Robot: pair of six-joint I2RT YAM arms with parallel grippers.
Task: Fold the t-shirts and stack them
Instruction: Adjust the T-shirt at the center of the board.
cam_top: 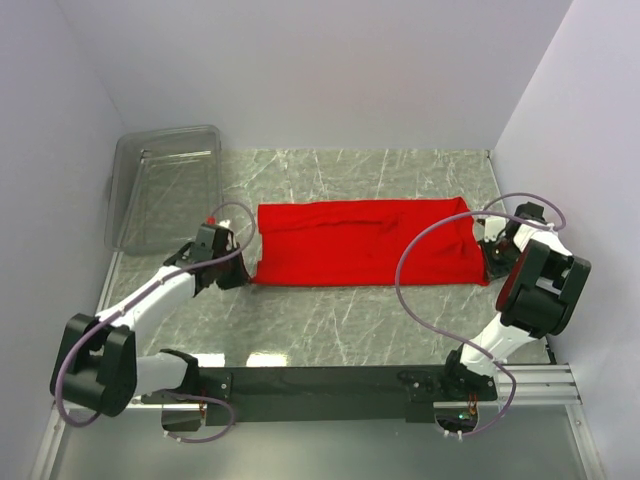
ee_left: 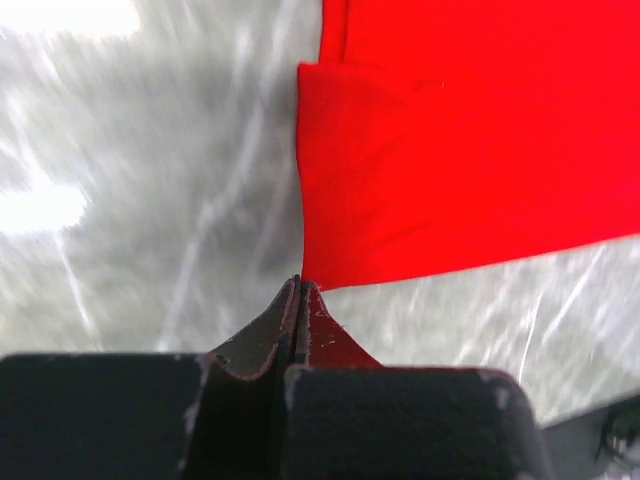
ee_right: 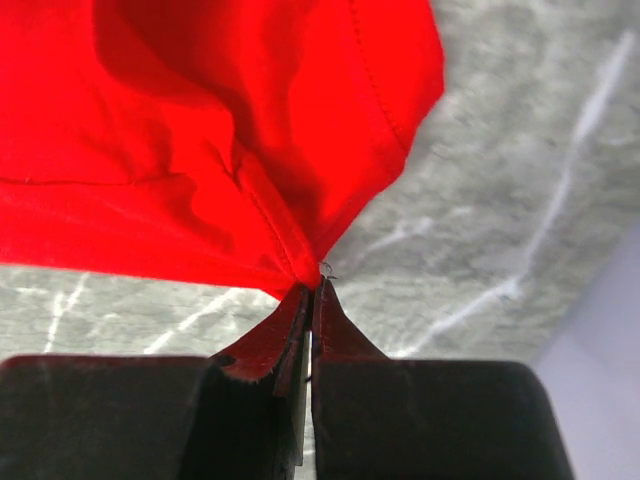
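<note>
Pinching the near corners of the plain red t-shirt (cam_top: 365, 240), left gripper (ee_left: 298, 285) and right gripper (ee_right: 312, 285).

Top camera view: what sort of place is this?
Probably a robot test cell: plain white walls box in the table, two arms are bolted to a rail, handling one shirt.
</note>
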